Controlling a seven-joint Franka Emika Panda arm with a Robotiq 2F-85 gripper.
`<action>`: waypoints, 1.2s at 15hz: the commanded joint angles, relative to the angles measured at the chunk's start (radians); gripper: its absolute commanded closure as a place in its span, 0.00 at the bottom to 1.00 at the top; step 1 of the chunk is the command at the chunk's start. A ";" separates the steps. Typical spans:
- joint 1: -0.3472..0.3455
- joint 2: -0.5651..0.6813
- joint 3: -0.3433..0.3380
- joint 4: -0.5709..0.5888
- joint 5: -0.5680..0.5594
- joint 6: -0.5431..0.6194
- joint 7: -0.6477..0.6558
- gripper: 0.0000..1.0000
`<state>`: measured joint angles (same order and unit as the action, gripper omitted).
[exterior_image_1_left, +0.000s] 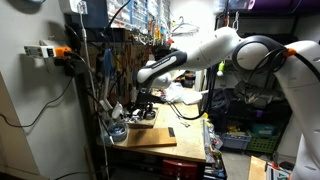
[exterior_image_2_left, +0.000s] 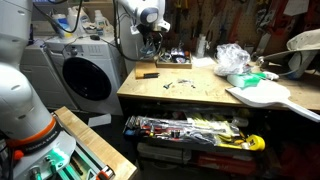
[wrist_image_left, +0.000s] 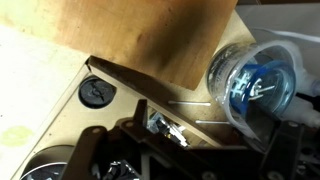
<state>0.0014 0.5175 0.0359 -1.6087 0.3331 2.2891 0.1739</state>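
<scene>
Currently the tool (exterior_image_1_left: 143, 104) hangs over the cluttered bench (exterior_image_2_left: 190, 95), its jaws spread wide. In the wrist view a clear plastic cup (wrist_image_left: 250, 85) stands upright at the right, with a black round cap (wrist_image_left: 95, 92) farther left.

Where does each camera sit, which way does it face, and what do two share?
Exterior view: beside the workbench, facing along it; white arm and gripper show.
Exterior view: before the workbench, facing its open tool drawer; white arm, gripper at top.
Wrist view: looks down on a wooden board and clear cup; gripper parts at bottom.
Shared: both exterior views show the gripper.
</scene>
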 joint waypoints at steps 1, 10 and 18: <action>-0.035 -0.180 0.011 -0.159 -0.044 -0.070 -0.180 0.00; -0.050 -0.558 -0.042 -0.529 -0.240 -0.144 -0.449 0.00; -0.035 -0.687 -0.070 -0.681 -0.346 -0.112 -0.558 0.00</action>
<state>-0.0510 -0.1704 -0.0176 -2.2928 -0.0096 2.1801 -0.3888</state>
